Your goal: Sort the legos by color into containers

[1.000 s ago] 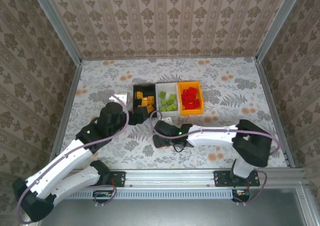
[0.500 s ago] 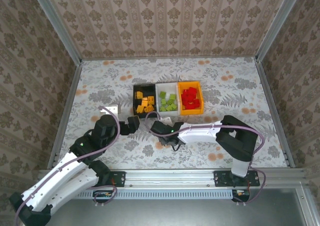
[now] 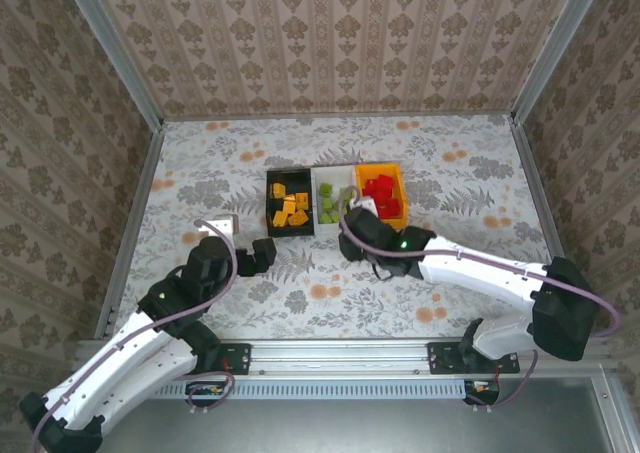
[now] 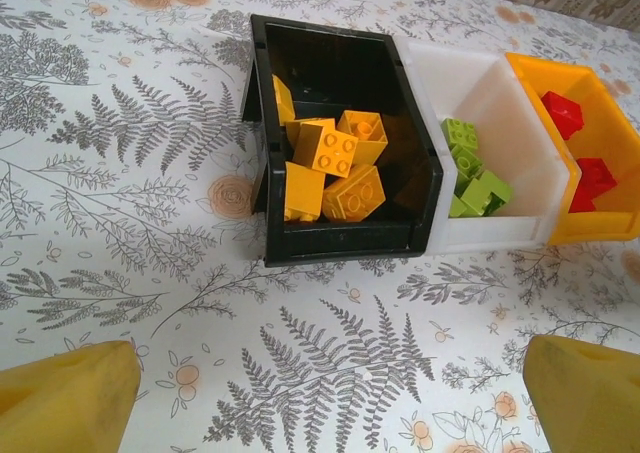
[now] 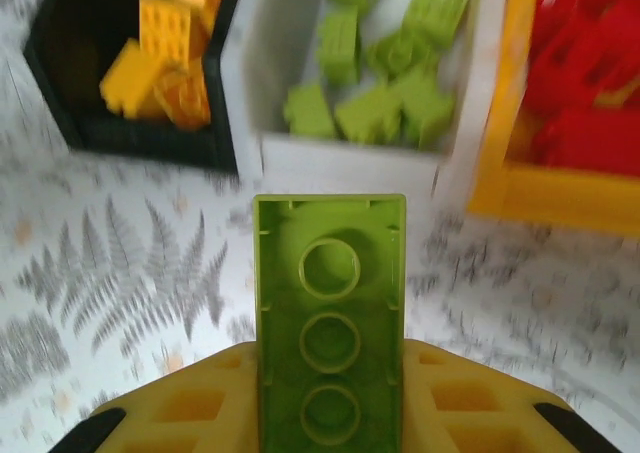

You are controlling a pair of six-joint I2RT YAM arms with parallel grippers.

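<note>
Right end effector (image 3: 355, 216) pinches a green lego (image 5: 329, 318) just before the white bin (image 5: 345, 163), arm stretched diagonally left. Left end effector (image 3: 262, 254), spread wide, hovers well above the counter (image 4: 120, 223) near the black bin (image 4: 340, 241).

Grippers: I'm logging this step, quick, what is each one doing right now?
Left gripper: open, holding nothing.
Right gripper: closed on a light green lego.
</note>
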